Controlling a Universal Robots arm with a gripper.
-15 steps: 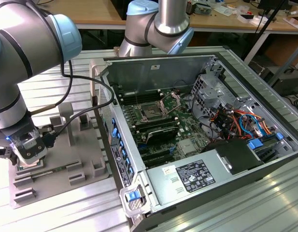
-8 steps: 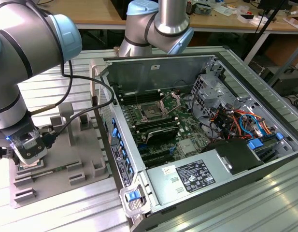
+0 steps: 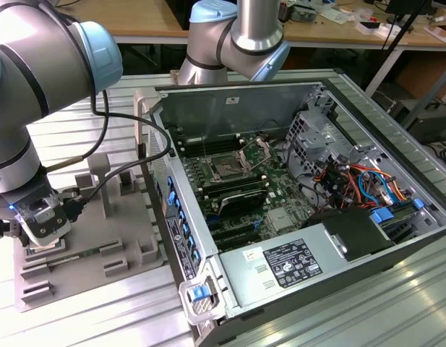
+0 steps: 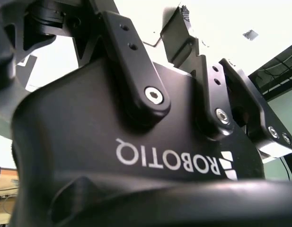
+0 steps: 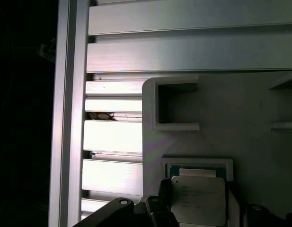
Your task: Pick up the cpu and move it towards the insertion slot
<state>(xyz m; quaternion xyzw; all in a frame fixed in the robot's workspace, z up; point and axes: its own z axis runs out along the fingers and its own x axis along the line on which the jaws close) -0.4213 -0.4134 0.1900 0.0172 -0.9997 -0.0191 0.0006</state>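
Observation:
The cpu, a flat square chip with a silvery top and a green rim, lies in a shallow square pocket of the grey tray. In the first wrist view my gripper straddles it, a black finger pressed against each of two opposite sides. In the exterior view the gripper is low over the tray at that view's left. The insertion slot, a dark socket in a steel frame with its bracket raised, sits on the motherboard inside the open computer case, well off towards that view's right.
Raised blocks stand on the tray beside the gripper. The case's side wall rises between tray and motherboard. Coloured cables, a drive cage and a power supply crowd the case. Ribbed aluminium table borders the tray.

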